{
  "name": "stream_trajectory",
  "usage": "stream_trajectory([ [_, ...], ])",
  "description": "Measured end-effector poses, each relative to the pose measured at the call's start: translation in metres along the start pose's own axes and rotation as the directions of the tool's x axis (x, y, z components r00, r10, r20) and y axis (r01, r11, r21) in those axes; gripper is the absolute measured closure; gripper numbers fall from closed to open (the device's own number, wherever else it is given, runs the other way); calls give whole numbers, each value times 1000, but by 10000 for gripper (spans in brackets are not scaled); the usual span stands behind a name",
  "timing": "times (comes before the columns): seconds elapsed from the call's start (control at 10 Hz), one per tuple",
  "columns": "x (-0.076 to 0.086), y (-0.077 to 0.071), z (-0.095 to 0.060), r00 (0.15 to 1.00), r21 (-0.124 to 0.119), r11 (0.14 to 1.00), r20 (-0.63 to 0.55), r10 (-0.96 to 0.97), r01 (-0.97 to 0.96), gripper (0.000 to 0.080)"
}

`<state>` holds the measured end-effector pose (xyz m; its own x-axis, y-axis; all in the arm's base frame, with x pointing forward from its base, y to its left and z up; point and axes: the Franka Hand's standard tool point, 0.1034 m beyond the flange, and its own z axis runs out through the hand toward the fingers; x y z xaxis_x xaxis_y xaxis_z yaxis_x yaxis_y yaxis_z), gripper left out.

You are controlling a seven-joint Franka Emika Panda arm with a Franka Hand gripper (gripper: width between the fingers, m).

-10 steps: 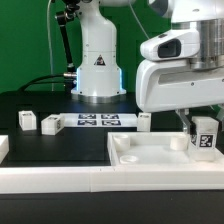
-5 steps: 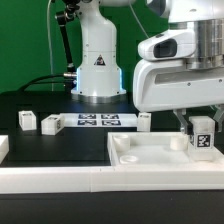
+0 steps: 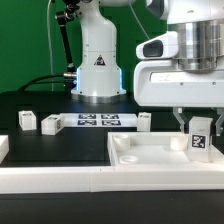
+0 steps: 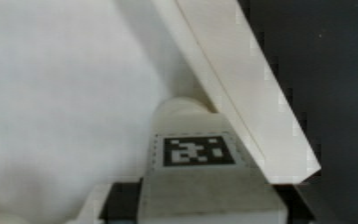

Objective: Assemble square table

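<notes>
One short white tagged block leg point(image 3: 203, 143) is gripped by the end effector point(image 3: 201, 128) and held upright at a corner of the white plastic square slab with raised rim point(image 3: 150, 158) directly beneath it, while three more such legs point(image 3: 27, 121), well away on the black table point(image 3: 60, 145), are judged not yet fitted.

rim point(image 4: 247, 90) flanking leg point(image 3: 201, 135), slab point(image 3: 160, 158) middle free

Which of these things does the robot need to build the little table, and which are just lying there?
For the job:
- square tabletop
- held leg, clamped in the gripper
- loose legs

Just lying about:
- marker board
- long white rail
</notes>
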<state>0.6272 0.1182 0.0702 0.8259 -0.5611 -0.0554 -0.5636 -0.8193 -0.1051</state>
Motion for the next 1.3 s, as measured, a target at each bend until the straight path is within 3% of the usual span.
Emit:
stream_trajectory([
  [0.3, -1, -1, 1, 955, 4, 955, 5, 298, -298, 506],
  [0.7, -5, -6, 2, 809, 20, 809, 9, 588, -588, 506],
  [1.2, -6, -8, 2, 645, 24, 644, 31, 764, -764, 506],
  [1.3, -6, -8, 2, 672, 25, 672, 30, 740, -740, 506],
])
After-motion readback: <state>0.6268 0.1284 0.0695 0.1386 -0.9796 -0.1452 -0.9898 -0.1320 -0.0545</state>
